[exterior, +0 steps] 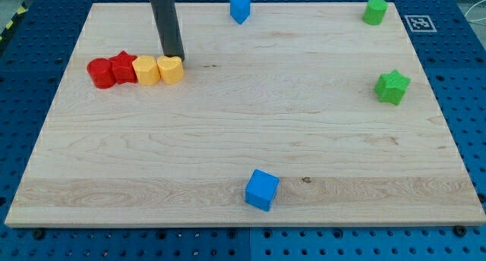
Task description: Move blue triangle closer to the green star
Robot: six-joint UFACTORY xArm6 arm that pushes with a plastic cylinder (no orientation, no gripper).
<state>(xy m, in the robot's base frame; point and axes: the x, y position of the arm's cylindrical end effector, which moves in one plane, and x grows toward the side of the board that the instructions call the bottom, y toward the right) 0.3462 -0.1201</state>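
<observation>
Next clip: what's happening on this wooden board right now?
A single arm's dark rod is working a wooden board with small coloured blocks. My tip sits at the view's upper left, right beside the yellow heart-shaped block that ends a row with another yellow block, a red star and a red round block. The blue triangle lies at the top edge, untouched, far from the green star at the view's right. A green cylinder and blue cube sit apart.
</observation>
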